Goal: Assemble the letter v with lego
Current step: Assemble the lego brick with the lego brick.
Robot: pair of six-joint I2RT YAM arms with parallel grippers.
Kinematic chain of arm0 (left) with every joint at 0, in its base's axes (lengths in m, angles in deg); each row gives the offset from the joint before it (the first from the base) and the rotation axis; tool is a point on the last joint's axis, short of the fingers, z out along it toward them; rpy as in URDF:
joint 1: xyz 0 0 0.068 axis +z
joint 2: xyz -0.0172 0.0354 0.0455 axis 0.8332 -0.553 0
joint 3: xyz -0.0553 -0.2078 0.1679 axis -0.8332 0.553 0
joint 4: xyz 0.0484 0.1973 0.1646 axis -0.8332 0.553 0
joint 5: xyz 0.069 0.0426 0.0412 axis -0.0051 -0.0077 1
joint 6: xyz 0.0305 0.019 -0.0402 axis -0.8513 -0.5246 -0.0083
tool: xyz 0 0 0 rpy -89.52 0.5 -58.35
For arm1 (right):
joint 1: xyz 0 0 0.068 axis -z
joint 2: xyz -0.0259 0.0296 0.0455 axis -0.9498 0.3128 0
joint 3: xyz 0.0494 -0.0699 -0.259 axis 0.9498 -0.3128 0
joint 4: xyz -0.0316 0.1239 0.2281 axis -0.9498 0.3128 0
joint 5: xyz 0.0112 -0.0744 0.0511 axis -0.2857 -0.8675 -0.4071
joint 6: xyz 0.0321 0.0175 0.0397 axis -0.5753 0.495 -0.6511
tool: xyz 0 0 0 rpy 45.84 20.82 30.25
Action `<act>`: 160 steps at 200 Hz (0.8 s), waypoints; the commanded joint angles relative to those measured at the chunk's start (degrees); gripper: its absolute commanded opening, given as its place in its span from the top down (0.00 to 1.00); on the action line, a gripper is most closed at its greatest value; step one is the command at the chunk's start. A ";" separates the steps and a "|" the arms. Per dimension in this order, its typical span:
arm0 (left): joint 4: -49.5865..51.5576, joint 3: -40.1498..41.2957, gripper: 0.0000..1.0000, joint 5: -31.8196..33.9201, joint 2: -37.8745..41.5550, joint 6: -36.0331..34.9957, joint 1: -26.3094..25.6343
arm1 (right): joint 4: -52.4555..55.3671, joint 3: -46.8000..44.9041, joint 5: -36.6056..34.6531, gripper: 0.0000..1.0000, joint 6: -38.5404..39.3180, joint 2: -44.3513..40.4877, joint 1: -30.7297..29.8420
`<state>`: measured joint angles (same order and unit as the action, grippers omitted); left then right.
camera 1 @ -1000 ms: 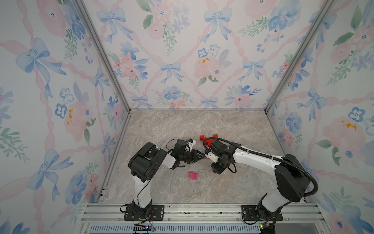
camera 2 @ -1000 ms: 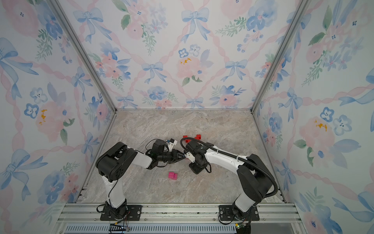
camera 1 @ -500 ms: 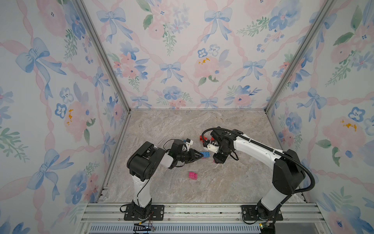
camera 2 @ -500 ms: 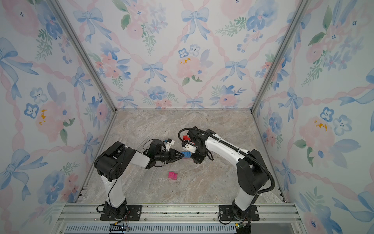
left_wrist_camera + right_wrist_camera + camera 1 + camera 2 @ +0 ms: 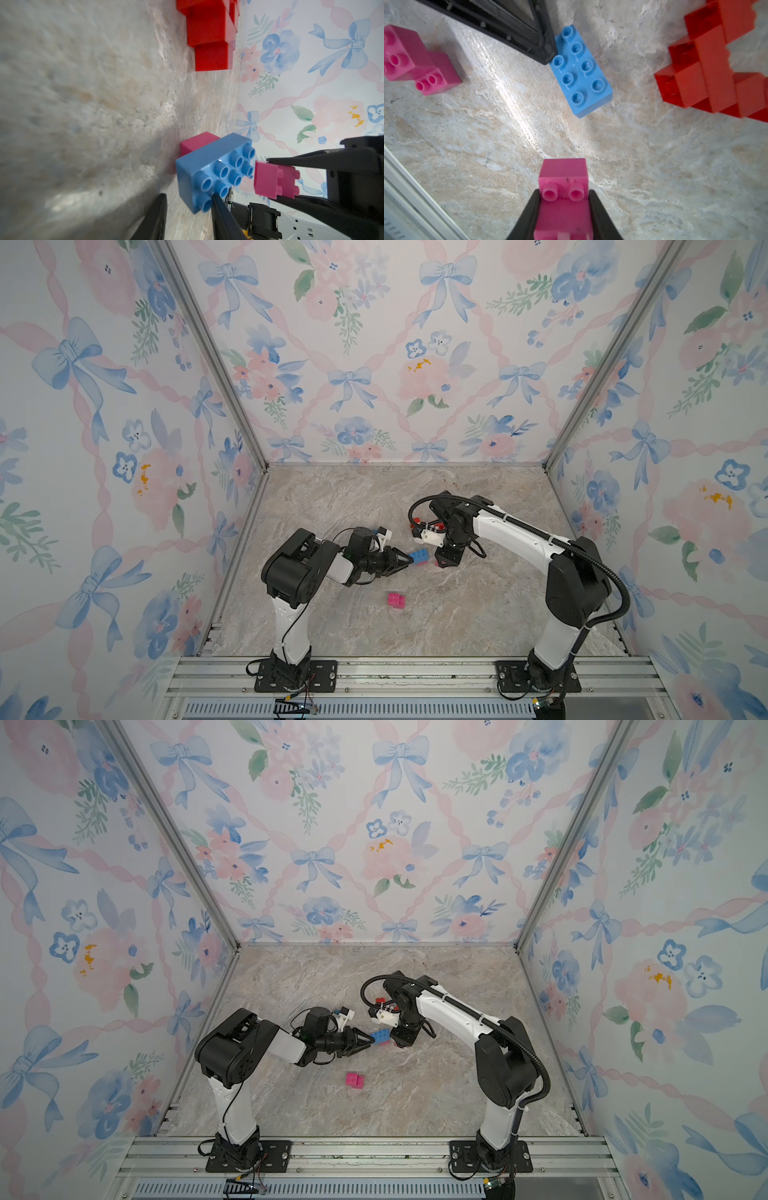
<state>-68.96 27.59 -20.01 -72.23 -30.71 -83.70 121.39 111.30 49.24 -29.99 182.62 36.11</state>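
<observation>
The blue brick (image 5: 417, 558) is seen lying studs-up in the middle of the marbled floor (image 5: 478, 614), right between the two grippers. The left gripper (image 5: 402, 562) is stretched in low from the left. In the left wrist view its fingers (image 5: 161, 212) are parted, with bare floor showing in the gap and nothing clamped. One fingertip is touching the left end of the blue brick. Over on the right, a small pink brick (image 5: 563, 180) is pinched squarely between the fingers of the right gripper (image 5: 441, 563), which is pointed downward just right of the blue brick. A stepped cluster of red bricks (image 5: 708, 72) is parked farther back on the floor, and in both top views it is largely hidden behind the right arm's wrist. A pink pair (image 5: 396, 600), two bricks joined together, is left nearer the front, well apart from both grippers. In the left wrist view another pink piece (image 5: 197, 142) is glimpsed on the floor under the blue brick. The two are touching.
</observation>
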 commanded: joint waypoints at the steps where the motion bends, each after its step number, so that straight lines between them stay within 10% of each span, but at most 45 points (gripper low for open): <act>1: 4.51 0.03 0.61 1.12 -1.96 -1.26 0.24 | 1.10 2.61 -0.20 0.68 3.51 1.92 0.49; 160: 7.63 -6.91 0.44 1.77 -0.43 -1.41 -2.03 | -4.25 5.73 0.35 0.70 1.69 2.95 3.85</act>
<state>-62.40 23.08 -18.50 -70.04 -30.74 -84.29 118.49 116.63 49.46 -27.95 185.84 38.89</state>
